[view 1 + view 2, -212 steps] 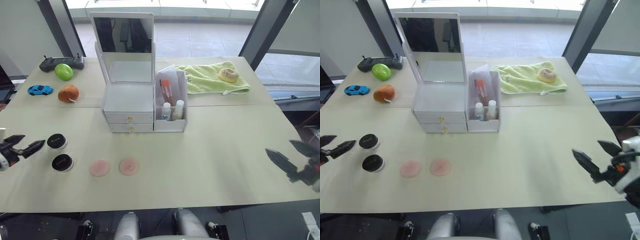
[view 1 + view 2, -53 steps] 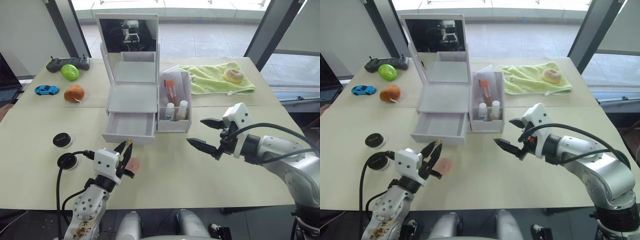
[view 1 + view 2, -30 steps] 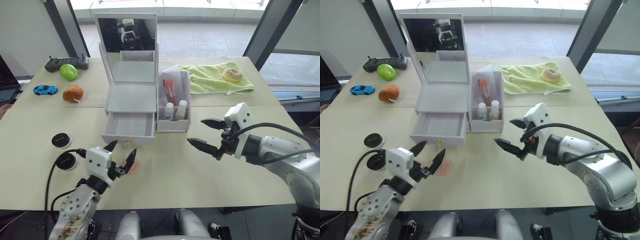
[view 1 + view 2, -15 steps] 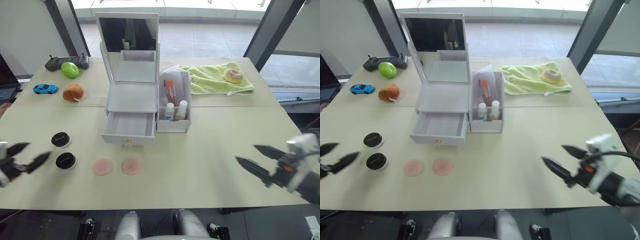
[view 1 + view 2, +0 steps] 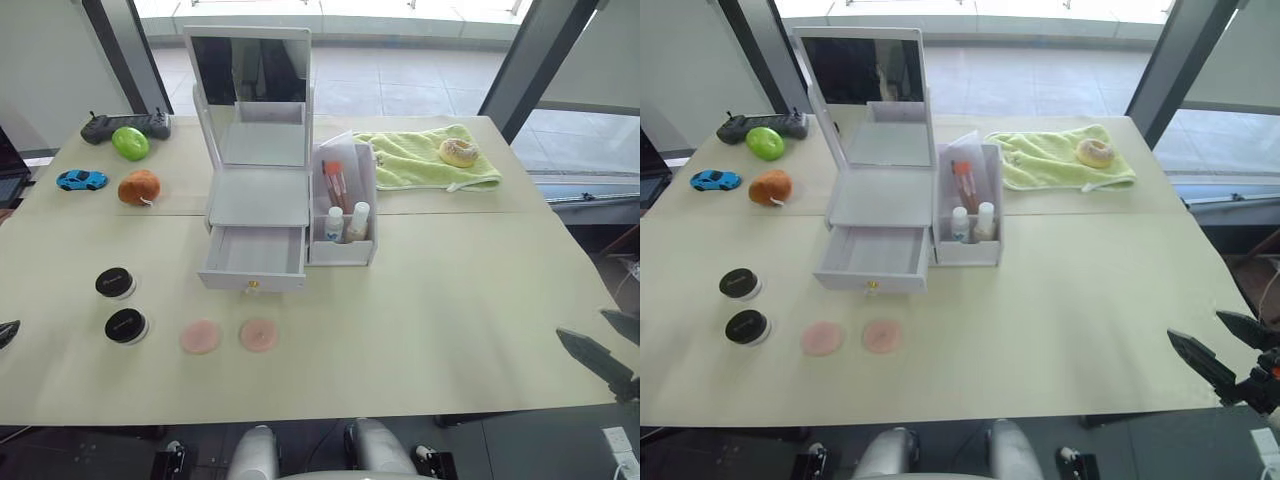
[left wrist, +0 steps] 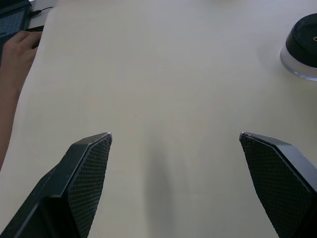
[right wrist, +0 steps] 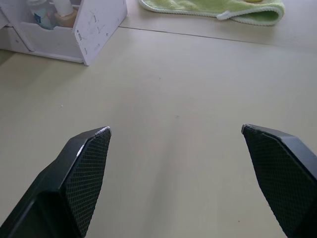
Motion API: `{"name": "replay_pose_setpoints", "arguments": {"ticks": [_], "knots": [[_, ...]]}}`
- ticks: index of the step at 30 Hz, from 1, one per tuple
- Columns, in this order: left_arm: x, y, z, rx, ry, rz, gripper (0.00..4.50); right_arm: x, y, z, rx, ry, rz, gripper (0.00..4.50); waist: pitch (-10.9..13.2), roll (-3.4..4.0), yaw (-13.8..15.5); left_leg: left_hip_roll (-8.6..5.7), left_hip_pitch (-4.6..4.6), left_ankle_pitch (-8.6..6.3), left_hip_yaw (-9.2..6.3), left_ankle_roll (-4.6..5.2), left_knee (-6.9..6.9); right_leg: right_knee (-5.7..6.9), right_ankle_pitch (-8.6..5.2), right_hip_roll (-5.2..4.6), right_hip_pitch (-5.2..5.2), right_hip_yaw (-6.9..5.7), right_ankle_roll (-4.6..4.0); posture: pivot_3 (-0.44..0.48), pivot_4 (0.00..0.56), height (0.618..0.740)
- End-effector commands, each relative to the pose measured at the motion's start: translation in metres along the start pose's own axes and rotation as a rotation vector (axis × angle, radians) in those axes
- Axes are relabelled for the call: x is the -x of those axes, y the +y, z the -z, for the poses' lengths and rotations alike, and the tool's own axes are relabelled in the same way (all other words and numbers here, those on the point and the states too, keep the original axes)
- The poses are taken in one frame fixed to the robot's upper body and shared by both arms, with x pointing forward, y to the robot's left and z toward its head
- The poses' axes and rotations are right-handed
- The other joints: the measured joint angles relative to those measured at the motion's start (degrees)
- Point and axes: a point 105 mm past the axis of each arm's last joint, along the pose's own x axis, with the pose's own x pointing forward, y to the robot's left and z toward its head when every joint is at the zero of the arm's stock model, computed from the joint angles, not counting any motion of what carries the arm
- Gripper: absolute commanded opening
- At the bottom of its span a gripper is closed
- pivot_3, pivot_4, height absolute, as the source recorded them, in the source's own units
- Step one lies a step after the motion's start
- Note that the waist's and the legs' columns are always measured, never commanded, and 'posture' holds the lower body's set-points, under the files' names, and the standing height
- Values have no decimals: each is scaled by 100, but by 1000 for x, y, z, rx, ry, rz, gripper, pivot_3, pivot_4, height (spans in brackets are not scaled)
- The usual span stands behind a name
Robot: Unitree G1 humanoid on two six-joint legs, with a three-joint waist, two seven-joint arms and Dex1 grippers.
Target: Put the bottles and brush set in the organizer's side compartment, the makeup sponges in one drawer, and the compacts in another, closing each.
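Pale beige counter (image 5: 450,300), a seam running across its far part. Grey tiled floor (image 5: 400,75) beyond it, brightly lit (daylight from the far side). Dark slanted window frames: one far left (image 5: 125,50), one far right (image 5: 525,60). White wall (image 5: 40,70) at left. Dark floor under the near edge.
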Motion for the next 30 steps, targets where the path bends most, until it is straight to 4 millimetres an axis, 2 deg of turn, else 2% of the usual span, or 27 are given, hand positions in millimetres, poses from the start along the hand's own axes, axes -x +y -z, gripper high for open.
{"name": "replay_pose_setpoints", "arguments": {"ticks": [1,4,9,12,16,17,21,24,30], "knots": [[-2,-4,-10,-29,-41,34,4439,-8,8,-12,24,-35,-16,4500,0,-1,-1,0,0,1,2,1,0,0,3,0,0,0,6,0,150,740],[-7,-20,-13,-22,-78,127,4439,-22,22,-21,35,-54,-67,4500,-1,-1,-1,0,0,1,7,2,0,4,4,-2,0,1,5,0,150,740],[-12,-77,-19,-40,-134,376,4439,-50,55,-36,67,-73,-194,4500,-6,3,-8,7,-5,2,24,3,0,18,12,-7,14,23,13,0,150,740],[-10,-119,-29,-29,-169,487,4439,-64,74,-44,86,-87,-270,4500,-11,-6,-18,18,-9,2,26,3,1,17,17,-9,14,34,19,0,150,740],[8,-209,-33,9,-199,721,4439,-86,111,-52,120,-106,-421,4500,-13,-12,-12,13,-10,2,29,4,6,13,21,-9,18,41,29,0,150,740],[13,-225,-34,18,-208,747,4439,-91,119,-52,128,-108,-453,4500,-14,-12,-16,11,-8,2,33,4,9,9,21,-8,19,46,32,0,150,740],[28,-274,-42,35,-236,808,4439,-103,142,-54,158,-112,-545,4500,-23,-14,33,0,-5,3,39,4,36,3,25,3,15,49,43,0,150,740],[30,-294,-45,-13,-238,808,4439,-107,145,-53,187,-101,-561,4500,-26,-7,76,-5,-6,3,33,5,53,2,27,12,14,49,46,0,150,740],[13,-315,-48,-61,-248,726,4439,-108,151,-58,197,-125,-597,4500,-25,0,121,-10,-12,3,34,5,83,-1,14,14,20,52,24,0,150,740]]}}
